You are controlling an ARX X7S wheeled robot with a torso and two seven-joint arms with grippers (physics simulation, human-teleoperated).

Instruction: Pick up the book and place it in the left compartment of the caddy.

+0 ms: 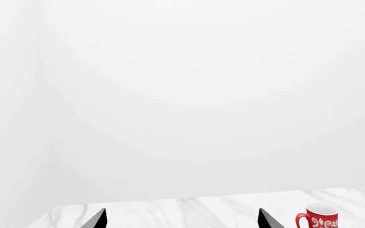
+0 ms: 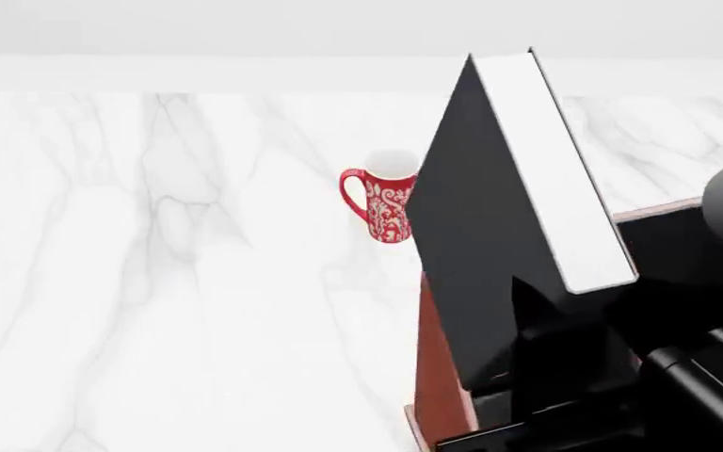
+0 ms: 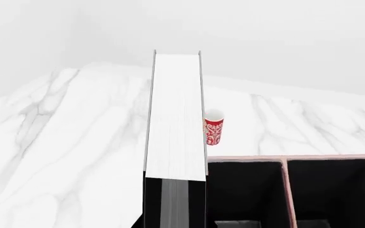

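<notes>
Black-covered book (image 2: 493,217) — white page edges

The white marble table (image 2: 148,282) carries a red patterned mug (image 2: 387,205) (upright) and the caddy (image 2: 437,377).

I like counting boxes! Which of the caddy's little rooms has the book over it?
The left compartment: the book stands at that end; the others sit further right.

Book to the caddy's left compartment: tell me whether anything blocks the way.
Nothing visible does. The book is held on edge above the caddy, at its left side. The mug stands apart on the table, beyond the caddy.
</notes>
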